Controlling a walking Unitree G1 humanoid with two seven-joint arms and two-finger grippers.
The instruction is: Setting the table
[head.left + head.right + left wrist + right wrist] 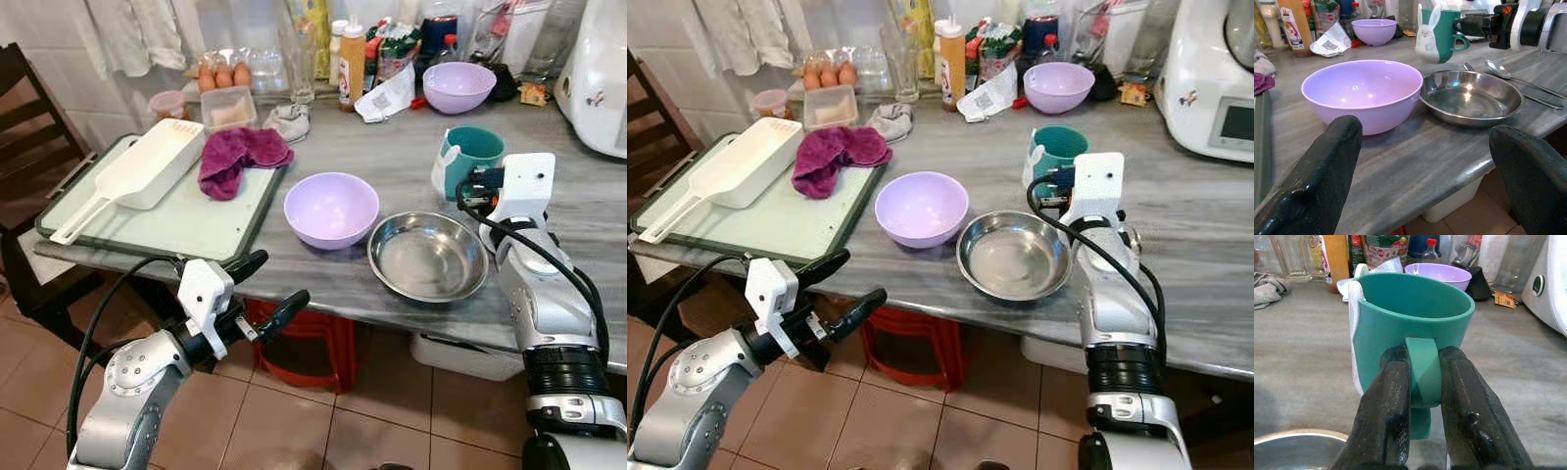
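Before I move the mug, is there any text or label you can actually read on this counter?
None is readable.
Orange bottle label: print too blurred.
White packet: a printed square code, no legible words.
Green packages: red logo, letters too small.
Teal mug, held by the right gripper: no text visible.

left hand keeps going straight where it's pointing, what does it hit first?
Probably the near lilac bowl, which lies ahead of the open left hand's left finger, past the counter edge. Depth is unclear.
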